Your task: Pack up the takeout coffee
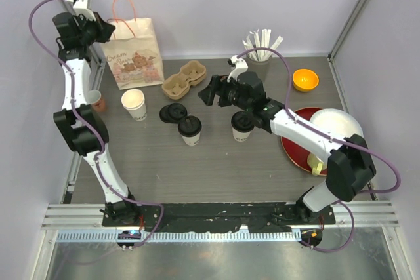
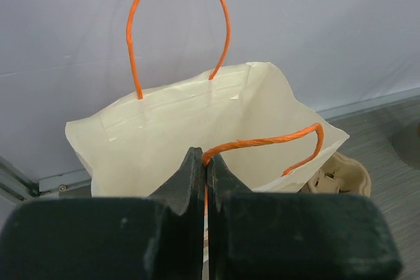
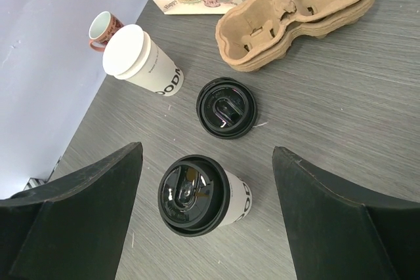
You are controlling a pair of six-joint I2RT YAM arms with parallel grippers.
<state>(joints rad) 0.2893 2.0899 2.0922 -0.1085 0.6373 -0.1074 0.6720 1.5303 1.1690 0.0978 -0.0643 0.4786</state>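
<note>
Two takeout coffee cups with black lids stand mid-table, one at the left (image 1: 190, 129) and one (image 1: 241, 124) partly under my right arm. My right gripper (image 1: 210, 92) hangs open above the table, and in the right wrist view the left lidded cup (image 3: 197, 195) stands below, between its spread fingers (image 3: 207, 150). The printed paper bag (image 1: 134, 54) stands upright at the back left with its mouth open (image 2: 184, 122). My left gripper (image 2: 207, 159), raised beside the bag (image 1: 105, 29), is shut on the bag's near orange handle (image 2: 262, 141).
A stack of lidless cream cups (image 1: 134, 103), loose black lids (image 1: 174, 113) and a cardboard cup carrier (image 1: 184, 78) sit near the bag. A small mug (image 1: 97, 100) is by the left wall. An orange bowl (image 1: 305, 80), a holder of stirrers (image 1: 259, 54) and a red plate (image 1: 298, 149) lie at the right.
</note>
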